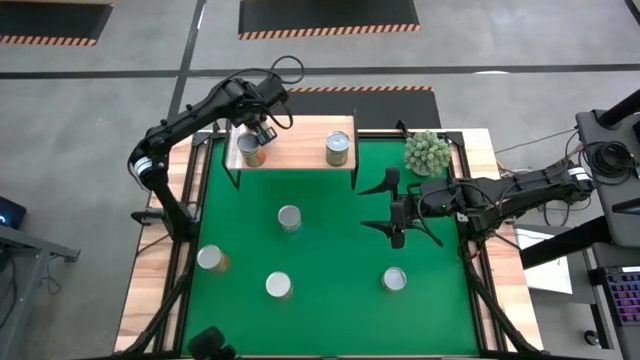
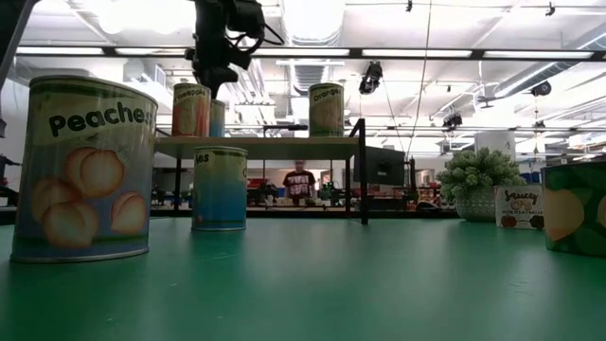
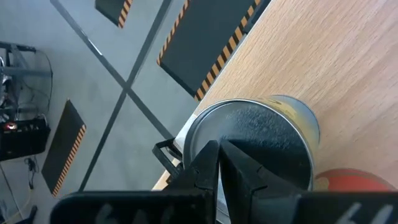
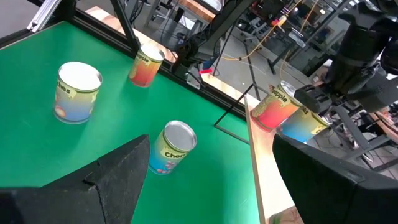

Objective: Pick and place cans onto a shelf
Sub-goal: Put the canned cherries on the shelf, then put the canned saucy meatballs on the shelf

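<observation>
My left gripper (image 1: 262,131), fingers together, hangs over the cans at the shelf's (image 1: 295,150) left end, upper middle of the high view. My right gripper (image 1: 392,208) waits spread wide, right of centre. In the low view, the near can (image 2: 88,169) at left reads "Peaches"; a shelf can (image 2: 327,110) reads "Orange".

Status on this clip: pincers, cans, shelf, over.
Left pincer shut, above shelf near its two left cans. Right pincer open, empty, over mat. Four cans still on mat, nothing blocking.
</observation>
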